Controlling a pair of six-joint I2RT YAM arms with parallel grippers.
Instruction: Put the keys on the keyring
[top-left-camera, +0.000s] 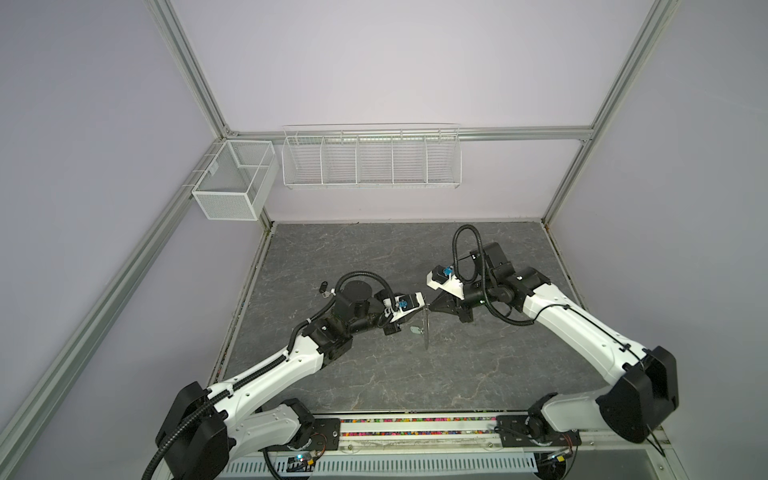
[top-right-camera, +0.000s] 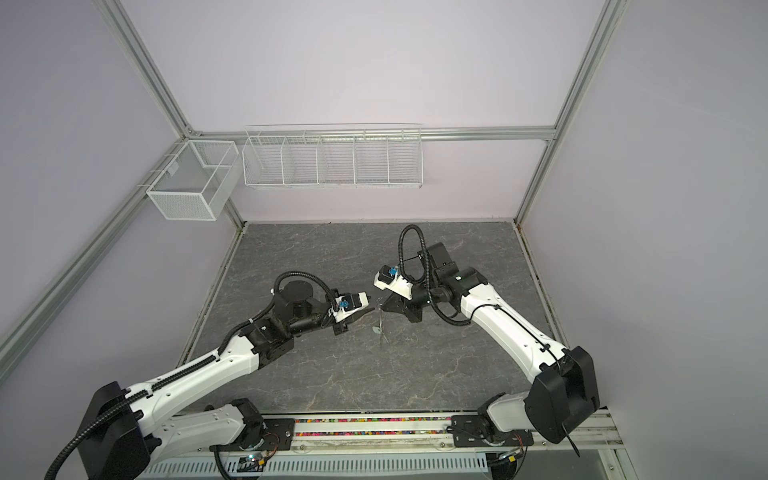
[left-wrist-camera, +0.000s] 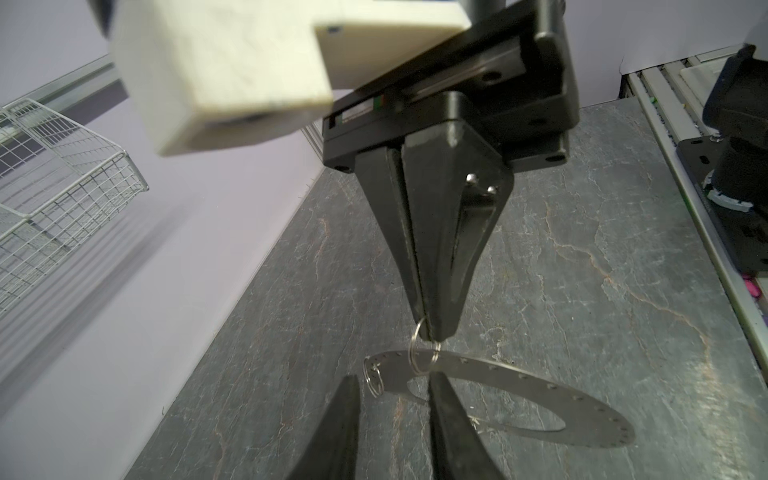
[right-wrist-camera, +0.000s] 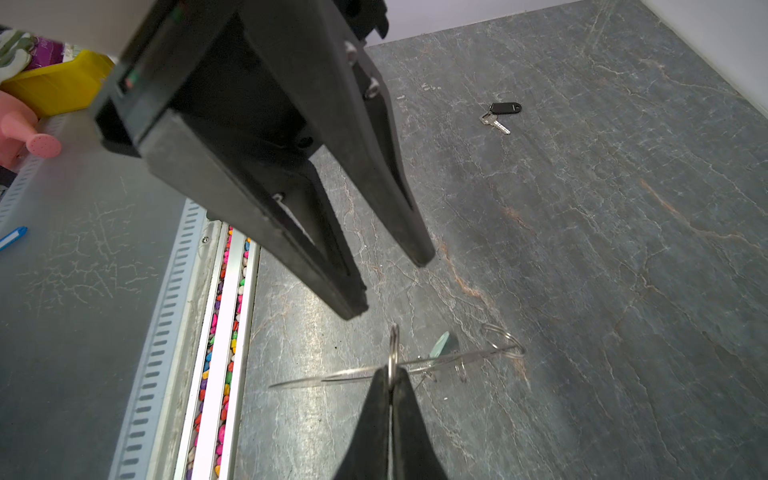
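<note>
Right gripper (left-wrist-camera: 432, 332) clamps a wire loop (left-wrist-camera: 411, 351) to hang the keyring (left-wrist-camera: 540, 395) edge-on above the table's (top-left-camera: 374, 374) middle, steady for threading; left gripper (right-wrist-camera: 388, 282), jaws apart, hovers beside it. Mint key (right-wrist-camera: 444, 343) lies loose below the keyring; black key (right-wrist-camera: 500, 114) lies loose toward the left edge.

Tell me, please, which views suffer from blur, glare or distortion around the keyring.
Left wrist view: the pale block nearest the lens is out of focus, the wire basket smears, the keyring is sharp. Right wrist view: the keyring shows edge-on as a thin glinting line, the pale key by it soft. In both top views the wide angle splays the frame posts.
</note>
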